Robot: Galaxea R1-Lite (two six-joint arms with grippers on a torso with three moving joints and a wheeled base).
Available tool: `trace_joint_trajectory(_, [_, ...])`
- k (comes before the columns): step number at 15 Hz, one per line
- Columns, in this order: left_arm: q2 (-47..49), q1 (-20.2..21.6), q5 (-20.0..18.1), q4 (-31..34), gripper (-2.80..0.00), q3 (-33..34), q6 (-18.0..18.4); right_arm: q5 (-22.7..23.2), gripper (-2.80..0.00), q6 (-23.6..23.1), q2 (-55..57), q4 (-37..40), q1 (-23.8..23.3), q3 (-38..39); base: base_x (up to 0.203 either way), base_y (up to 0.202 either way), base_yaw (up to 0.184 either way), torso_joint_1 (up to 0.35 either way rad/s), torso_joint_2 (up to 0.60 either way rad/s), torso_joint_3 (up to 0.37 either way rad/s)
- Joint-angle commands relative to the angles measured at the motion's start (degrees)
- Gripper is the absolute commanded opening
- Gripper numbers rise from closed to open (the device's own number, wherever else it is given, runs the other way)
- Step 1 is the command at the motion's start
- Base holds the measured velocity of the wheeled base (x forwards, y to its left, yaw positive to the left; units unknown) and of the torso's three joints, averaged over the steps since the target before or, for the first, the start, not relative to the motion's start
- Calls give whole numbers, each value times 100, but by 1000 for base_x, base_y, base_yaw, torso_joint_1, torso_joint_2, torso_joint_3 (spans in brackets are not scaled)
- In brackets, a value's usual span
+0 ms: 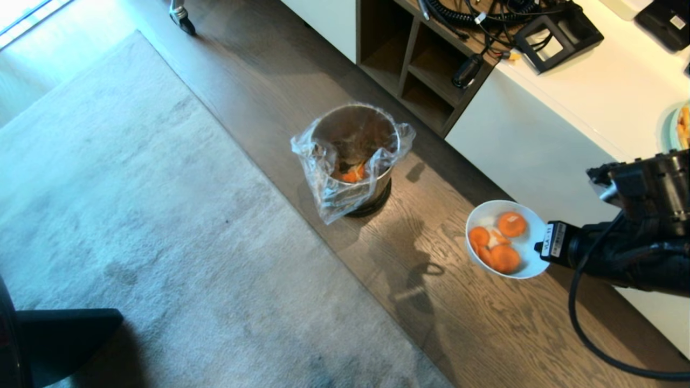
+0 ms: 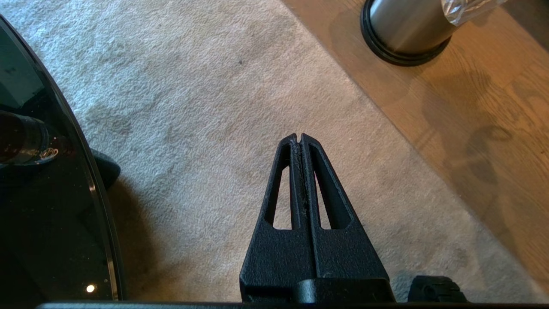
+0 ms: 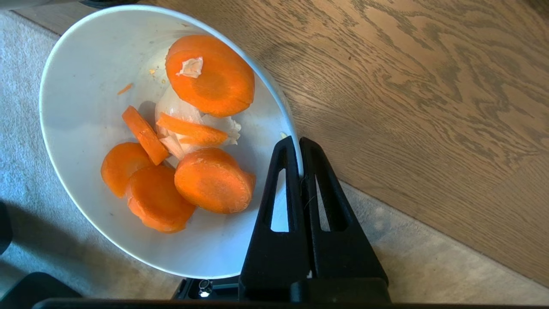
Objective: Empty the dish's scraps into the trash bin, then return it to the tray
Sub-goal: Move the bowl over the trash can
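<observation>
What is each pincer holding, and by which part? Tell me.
Right pincer clamps the white bowl by its rim, scraps inside. Left pincer is shut on nothing.

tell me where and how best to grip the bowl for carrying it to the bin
By the thin rim, pinched from the side with one finger inside the wall and one outside. That is how the right gripper holds the bowl now: shut on the rim, mouth up, carrots still inside. Gripping the edge leaves the bowl free to tip over the bin.
</observation>
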Motion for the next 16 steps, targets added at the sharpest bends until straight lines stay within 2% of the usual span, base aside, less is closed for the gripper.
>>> trace_joint_trajectory(1, [6, 0, 2, -1, -280, 0, -3, -6, -280, 20, -61, 3, 1, 26, 0, 0, 0, 0, 0, 0])
trace_joint_trajectory(7, [-2, 0, 2, -1, -280, 0, -3, -6, -280, 14, -61, 11, 8, 40, 0, 0, 0, 0, 0, 0])
trace_joint_trajectory(13, [-2, 0, 2, -1, -280, 0, -3, -6, -280, 5, -95, 11, 26, 31, 162, 0, 2, 0, -1, 4])
trace_joint_trajectory(16, [-2, 0, 2, -1, -280, 0, -3, -15, -280, 5, -96, 11, 35, 31, 22, 0, 0, 3, 1, 2])
